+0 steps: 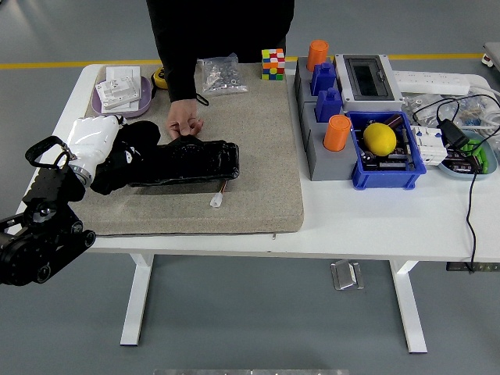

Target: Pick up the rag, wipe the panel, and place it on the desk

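A glossy black panel [197,161] lies on the beige mat [258,148], left of centre. My left hand [94,147], white with a black arm, is at the panel's left end, its fingers curled on a black rag [125,162]. The rag is bunched against the panel's left end. A person at the far side pinches the panel's far edge with one hand [184,125]. A small white connector [216,201] on a thin wire lies just in front of the panel. My right hand is out of view.
A purple tray of white parts [121,92], a bag of hardware [221,75] and a colour cube [273,63] sit at the back. To the right are a grey and blue fixture with orange cylinders [328,117], a blue bin with a lemon [380,139], and cables.
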Robot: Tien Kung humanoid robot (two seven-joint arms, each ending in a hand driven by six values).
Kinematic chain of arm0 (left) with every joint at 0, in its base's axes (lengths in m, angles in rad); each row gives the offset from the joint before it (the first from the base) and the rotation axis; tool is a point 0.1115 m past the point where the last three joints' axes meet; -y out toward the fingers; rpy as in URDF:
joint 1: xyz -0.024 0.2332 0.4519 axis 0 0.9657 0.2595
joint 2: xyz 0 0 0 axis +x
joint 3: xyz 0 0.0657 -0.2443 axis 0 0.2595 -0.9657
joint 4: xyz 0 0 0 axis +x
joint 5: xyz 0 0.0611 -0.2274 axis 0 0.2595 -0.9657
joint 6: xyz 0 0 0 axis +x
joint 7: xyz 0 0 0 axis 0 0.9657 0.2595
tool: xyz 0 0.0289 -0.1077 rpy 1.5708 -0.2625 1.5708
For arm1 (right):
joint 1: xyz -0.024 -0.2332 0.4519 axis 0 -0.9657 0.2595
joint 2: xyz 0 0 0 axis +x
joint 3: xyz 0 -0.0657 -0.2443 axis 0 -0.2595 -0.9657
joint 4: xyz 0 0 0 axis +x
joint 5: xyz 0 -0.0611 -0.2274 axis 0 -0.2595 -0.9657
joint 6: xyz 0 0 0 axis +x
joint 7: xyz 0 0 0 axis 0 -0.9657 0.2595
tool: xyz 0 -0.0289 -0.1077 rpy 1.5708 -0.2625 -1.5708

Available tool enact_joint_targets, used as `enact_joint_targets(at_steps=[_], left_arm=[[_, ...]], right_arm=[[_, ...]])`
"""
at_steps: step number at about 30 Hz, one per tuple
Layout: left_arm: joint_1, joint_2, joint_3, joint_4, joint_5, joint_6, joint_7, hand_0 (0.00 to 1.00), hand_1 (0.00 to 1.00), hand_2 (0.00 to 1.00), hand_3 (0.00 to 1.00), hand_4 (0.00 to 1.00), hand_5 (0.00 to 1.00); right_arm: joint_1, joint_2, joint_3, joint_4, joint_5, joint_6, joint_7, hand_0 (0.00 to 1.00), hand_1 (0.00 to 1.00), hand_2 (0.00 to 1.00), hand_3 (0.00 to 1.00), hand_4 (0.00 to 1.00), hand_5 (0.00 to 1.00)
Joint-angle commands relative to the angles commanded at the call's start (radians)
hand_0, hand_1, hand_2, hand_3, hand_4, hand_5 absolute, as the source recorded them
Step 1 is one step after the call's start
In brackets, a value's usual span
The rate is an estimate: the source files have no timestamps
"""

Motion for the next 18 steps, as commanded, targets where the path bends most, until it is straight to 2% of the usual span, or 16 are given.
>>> enact_joint_targets(at_steps=[5, 10, 18], left_arm=[[-0.001, -0.015, -0.002, -0.007, -0.002, -0.001, 0.001, 0.220, 0.144, 0.529, 0.423, 0.334, 0.002], [-0.006, -0.040, 0.009, -0.014, -0.007, -0.005, 0.005, 0.220, 0.142, 0.528, 0.422, 0.339, 0.002], [-0.016, -0.078, 0.031, -0.059, -0.004, -0.012, 0.010, 0.220, 0.143, 0.529, 0.423, 0.339, 0.002]], right_arm=[[0.002, 0.000, -0.005, 0.000, 0.004, 0.000, 0.002, 0.748, 0.682, 0.707, 0.596, 0.952, 0.585], [0.003, -0.002, -0.005, 0.000, 0.003, 0.001, 0.001, 0.748, 0.681, 0.707, 0.597, 0.952, 0.585], [0.006, -0.006, -0.010, 0.000, 0.005, 0.001, 0.000, 0.748, 0.682, 0.707, 0.597, 0.952, 0.586]])
